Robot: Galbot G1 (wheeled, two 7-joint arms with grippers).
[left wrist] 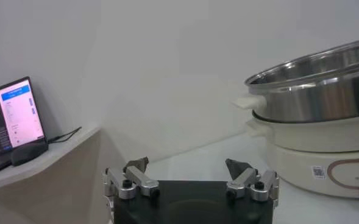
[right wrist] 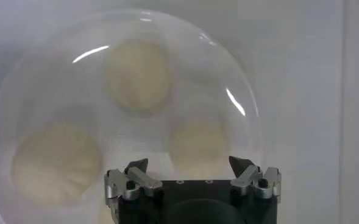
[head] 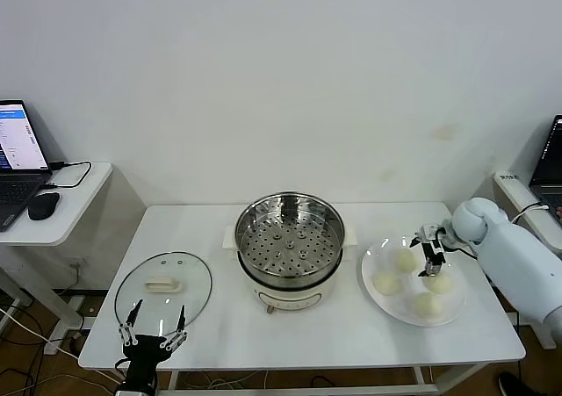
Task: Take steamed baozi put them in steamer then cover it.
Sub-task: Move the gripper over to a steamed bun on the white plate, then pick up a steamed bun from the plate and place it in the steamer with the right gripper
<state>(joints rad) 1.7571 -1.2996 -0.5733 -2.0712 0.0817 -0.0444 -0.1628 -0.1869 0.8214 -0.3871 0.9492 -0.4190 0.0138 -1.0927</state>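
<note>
My left claw (head: 155, 328) sat parked at the near left edge of the worktop (head: 325, 343), jaws spread wide and gripping nothing, just in front of the glass lid (head: 163, 286), which lay flat with its cream knob up. I judged it best left there until the cover was wanted. At mid-worktop the steamer (head: 290, 238) stood open on its cream pot base, the perforated steel floor bare, no bun in it yet. To its right the white plate (head: 376, 298) carried four steamed baozi (head: 428, 305), close together but each on its own patch of plate. My right claw (head: 431, 257) hung over the far side of that plate, between the two rear buns, jaws released and nothing between them; its wrist view showed the buns directly below. The step in hand, as I read it, was the first pick. Notes for doing it well: choose one bun and centre the open jaws over its dome so the neighbours are not nudged; descend until the fingers straddle its widest part; close gently, since soft dough would likely dent or tear; lift straight up clear of the plate rim before crossing over the steamer wall.
</note>
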